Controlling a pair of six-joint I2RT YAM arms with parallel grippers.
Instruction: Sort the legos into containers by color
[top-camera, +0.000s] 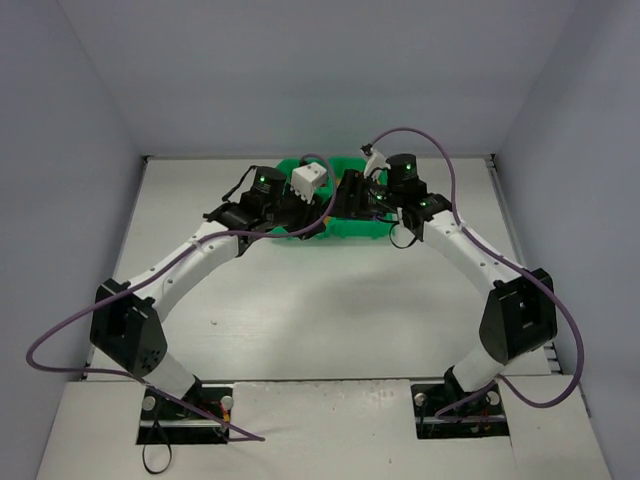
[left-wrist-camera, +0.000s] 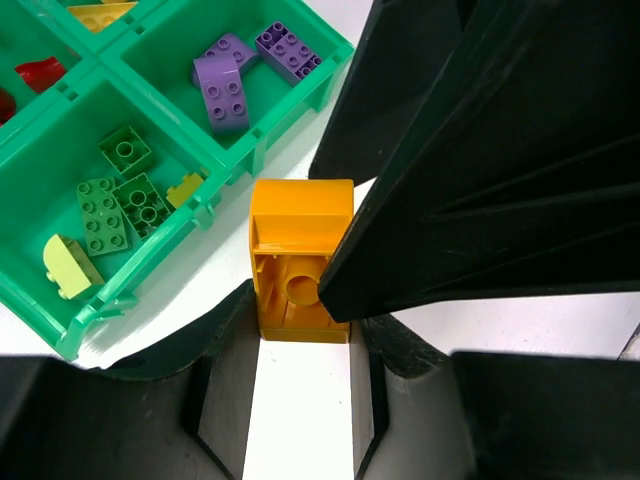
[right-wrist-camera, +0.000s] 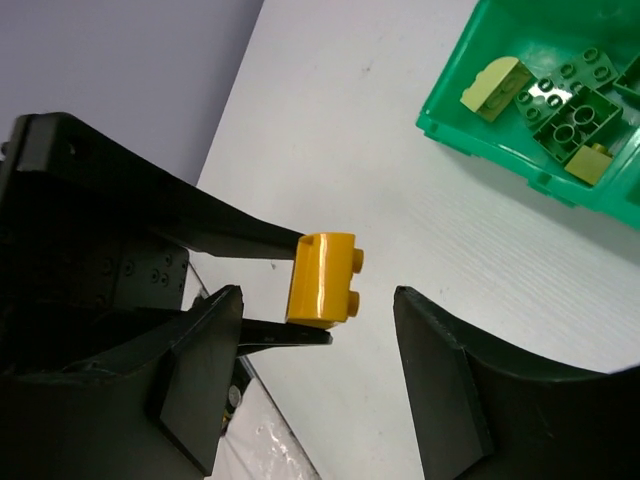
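Orange brick (left-wrist-camera: 300, 255) is sitting pinched in the left gripper (left-wrist-camera: 300, 345), whose slim fingers are pressing its two flanks, with the hollow underside facing the left wrist camera. The right gripper (right-wrist-camera: 320, 325) is standing wide, jaws parted either side of the same brick at lower middle of the right wrist frame. Neither pad is plainly touching it; the one at frame right is lying nearer. In the left wrist frame one broad right finger is filling the upper right and overlapping the brick's edge, so contact there cannot be told.

Step in hand, as I am reading it: a hand-over or re-grip between the arms. The next move is likely calling for the right jaws to close squarely before the left lets go.

The green tray (left-wrist-camera: 240, 155) is lying at upper left of the left wrist frame, and the brick is hanging just outside it over bare table (left-wrist-camera: 300, 430). Green bricks (left-wrist-camera: 125, 195) are filling the nearest compartment and purple bricks (left-wrist-camera: 222, 90) the one beyond. A red piece (left-wrist-camera: 38, 72) is showing at the left edge and a yellow piece (left-wrist-camera: 100, 13) at the top edge, probably the brick's destination.
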